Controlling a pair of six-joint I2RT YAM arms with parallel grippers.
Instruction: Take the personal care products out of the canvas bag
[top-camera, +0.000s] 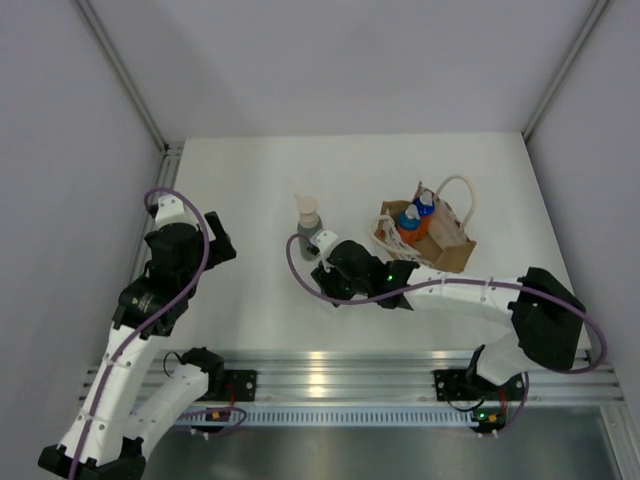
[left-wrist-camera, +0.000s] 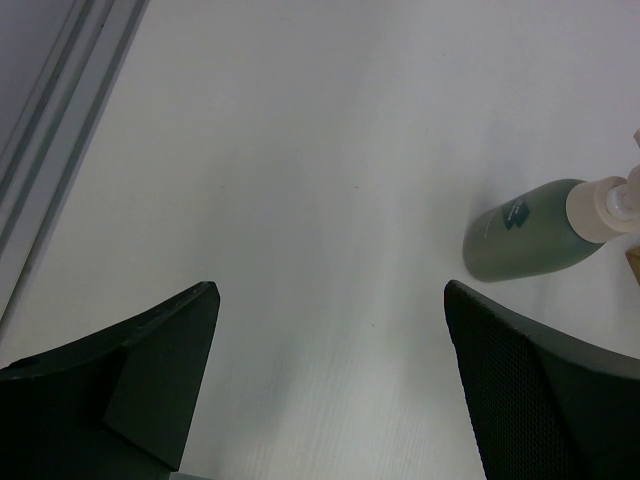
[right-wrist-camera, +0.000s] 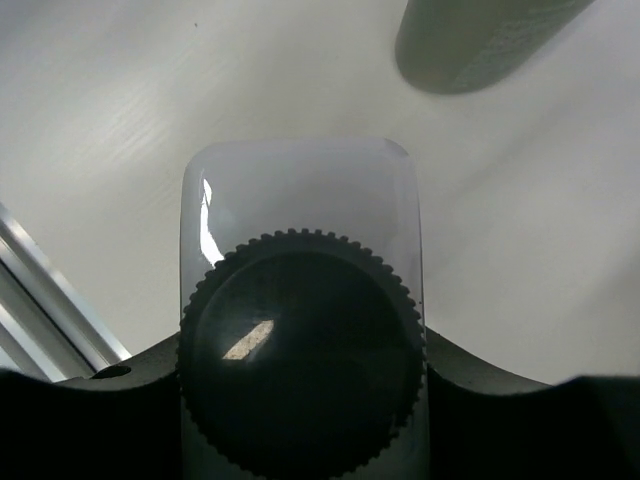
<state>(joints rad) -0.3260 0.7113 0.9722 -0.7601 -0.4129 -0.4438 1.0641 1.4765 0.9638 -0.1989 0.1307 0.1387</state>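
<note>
Right gripper (top-camera: 325, 252) clamped on the white bottle (right-wrist-camera: 300, 190). In the right wrist view its dark cap (right-wrist-camera: 300, 350) faces the lens dead centre, with the black fingers (right-wrist-camera: 80, 410) pressing on either flank. The grip sits up by the cap end; I'd guess that was the only part reachable above the bag's rim. I can't tell whether the base touches the counter (top-camera: 250, 180).

Just beyond, at the upper right of that wrist frame and near mid-frame in the overhead, the grey-green bottle (top-camera: 308, 230) stands upright on the counter, cream pump (top-camera: 306, 205) on top. It sits just up-left of the gripper, already out of the bag. My read: the white one is meant to go down beside it, to keep the unpacked items grouped. The gap is tight, so a nudge could topple the pump bottle.

Right of centre in the overhead is the canvas bag (top-camera: 447, 256), a rope handle (top-camera: 458, 184) looping up. Two orange bottles (top-camera: 410, 226) sit inside, blue caps (top-camera: 425, 207) poking out of the mouth. So roughly half the job remains.

Left gripper (top-camera: 218, 246), at the left of the overhead, has its jaws wide apart with nothing between, over bare counter. It is well apart from the bottles; I judge it is parked to keep the lane free.
</note>
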